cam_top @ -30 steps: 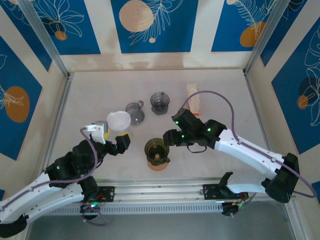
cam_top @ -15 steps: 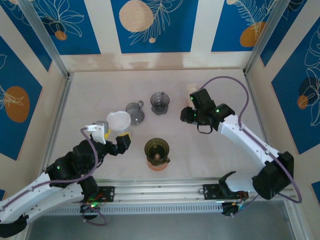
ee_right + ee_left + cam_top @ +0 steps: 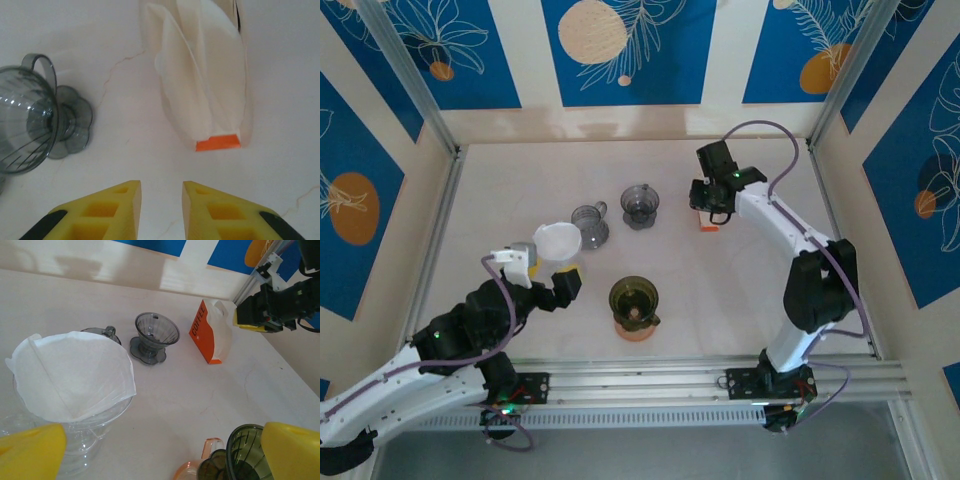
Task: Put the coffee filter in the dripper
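Left tool (image 3: 552, 272): released, jaws wide, empty.
Coffee filter (image 3: 75, 375): opened out, seated in the clear dripper (image 3: 82, 442) just ahead of that tool.
Green dripper (image 3: 634, 299): on orange base (image 3: 638, 331), centre front of tabletop (image 3: 520, 180).
Filter pack (image 3: 205, 75): at right rear.
Right tool (image 3: 160, 200): over the pack, jaws narrowly apart, gripping nothing.

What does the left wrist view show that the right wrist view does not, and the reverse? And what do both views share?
Left wrist view: a white paper filter seated in a clear dripper, a green dripper, and the left gripper with its jaws wide apart. Right wrist view: the right gripper from close up, a narrow gap between its fingers, nothing in it. Both: the grey dripper and the orange filter pack beside it, the two apart from each other.
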`<move>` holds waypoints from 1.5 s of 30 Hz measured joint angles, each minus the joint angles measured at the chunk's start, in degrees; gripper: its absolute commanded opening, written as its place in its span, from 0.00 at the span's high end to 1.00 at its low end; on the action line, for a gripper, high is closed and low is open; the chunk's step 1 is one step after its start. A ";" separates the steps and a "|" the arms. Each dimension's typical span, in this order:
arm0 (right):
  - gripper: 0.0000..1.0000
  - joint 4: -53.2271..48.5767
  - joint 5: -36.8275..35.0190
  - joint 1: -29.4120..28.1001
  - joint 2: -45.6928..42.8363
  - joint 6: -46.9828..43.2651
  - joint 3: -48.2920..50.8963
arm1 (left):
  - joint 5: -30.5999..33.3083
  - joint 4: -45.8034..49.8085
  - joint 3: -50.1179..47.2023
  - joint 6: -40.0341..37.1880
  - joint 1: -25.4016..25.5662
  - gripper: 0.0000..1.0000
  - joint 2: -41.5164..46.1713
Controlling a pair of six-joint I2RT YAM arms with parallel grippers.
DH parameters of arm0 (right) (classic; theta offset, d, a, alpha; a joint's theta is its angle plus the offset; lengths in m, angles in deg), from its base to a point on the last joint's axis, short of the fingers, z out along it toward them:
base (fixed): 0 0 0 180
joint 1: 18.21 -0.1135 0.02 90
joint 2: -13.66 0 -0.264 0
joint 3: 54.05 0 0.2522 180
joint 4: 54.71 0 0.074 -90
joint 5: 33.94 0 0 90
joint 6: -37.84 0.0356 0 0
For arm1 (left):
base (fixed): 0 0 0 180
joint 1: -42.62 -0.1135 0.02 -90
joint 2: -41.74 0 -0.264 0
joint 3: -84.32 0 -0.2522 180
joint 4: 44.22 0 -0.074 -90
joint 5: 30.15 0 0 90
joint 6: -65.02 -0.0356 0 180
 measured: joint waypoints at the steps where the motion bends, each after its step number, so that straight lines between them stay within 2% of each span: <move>1: 0.72 -0.11 -0.37 0.17 0.94 -0.26 -0.87 | 0.00 0.02 0.00 0.00 0.00 0.00 0.00; 11: 0.73 -1.07 -1.49 4.48 7.74 -0.61 -8.68 | -0.02 0.13 -0.02 0.02 0.00 0.00 -0.59; 20: 0.73 -1.36 0.52 6.95 11.06 -0.20 -10.84 | -0.02 0.15 -0.02 0.02 0.00 0.00 -0.76; 36: 0.71 -0.57 3.26 7.26 13.97 -0.20 -11.93 | -0.02 0.15 -0.07 0.09 0.00 0.00 -1.18; 45: 0.74 -0.85 3.39 7.61 15.63 -0.22 -13.18 | -0.31 0.11 -0.15 0.50 0.00 0.00 -1.73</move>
